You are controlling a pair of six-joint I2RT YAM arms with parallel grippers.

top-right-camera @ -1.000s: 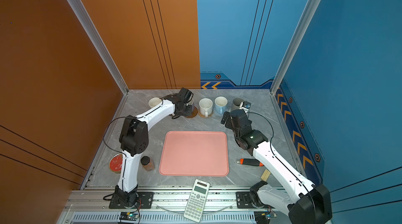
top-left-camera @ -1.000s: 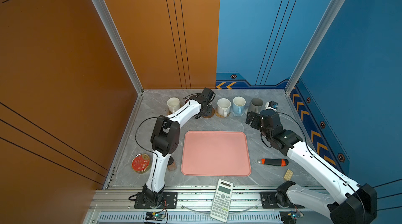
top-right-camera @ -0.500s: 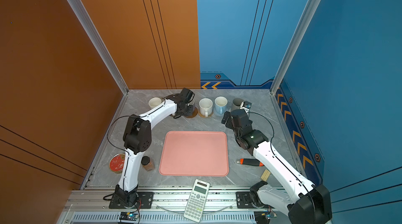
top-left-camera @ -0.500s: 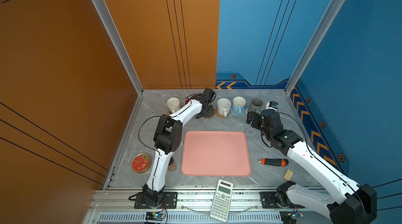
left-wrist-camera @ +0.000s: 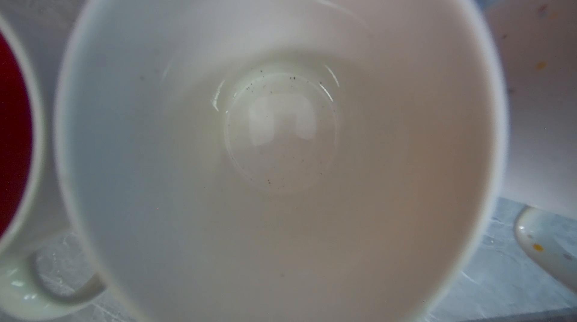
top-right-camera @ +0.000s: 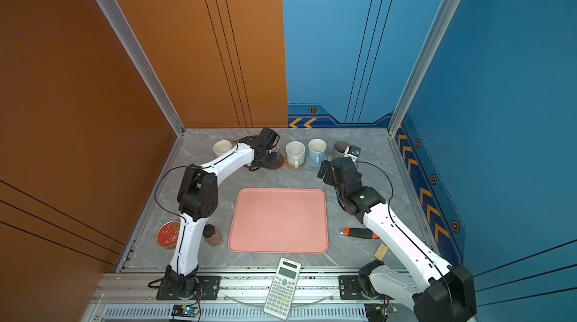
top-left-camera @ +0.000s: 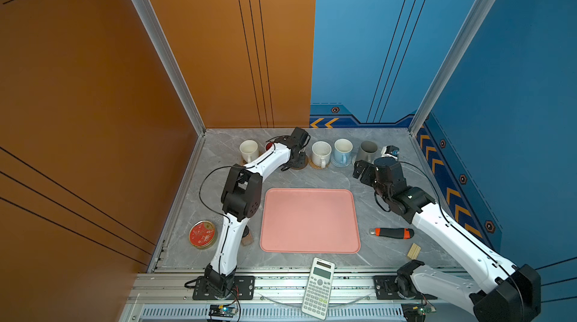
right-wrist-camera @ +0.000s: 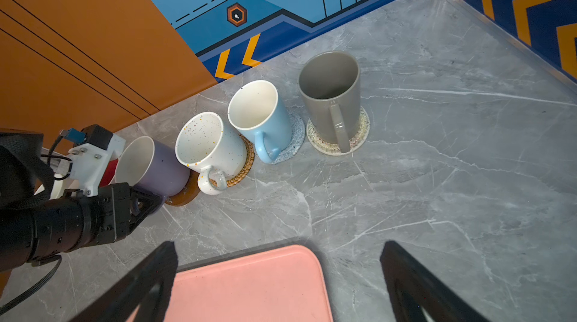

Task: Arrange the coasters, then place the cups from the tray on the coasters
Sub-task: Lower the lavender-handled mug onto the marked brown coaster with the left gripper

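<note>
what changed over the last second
Only the left arm moved: its elbow swung slightly toward the tray. Nothing was taken or let go. The left gripper still holds the lavender mug on its coaster. The right gripper stays open, and everything else is unmoved.

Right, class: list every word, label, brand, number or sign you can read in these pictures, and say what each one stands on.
No word or number can be read anywhere.
calculator: display and key print, too small to read.
red tin: gold lid pattern, no legible letters.
orange chevrons: arrow signs on the blue wall, wordless.
hexagon emblem: a sign on the blue wall, no text.
</note>
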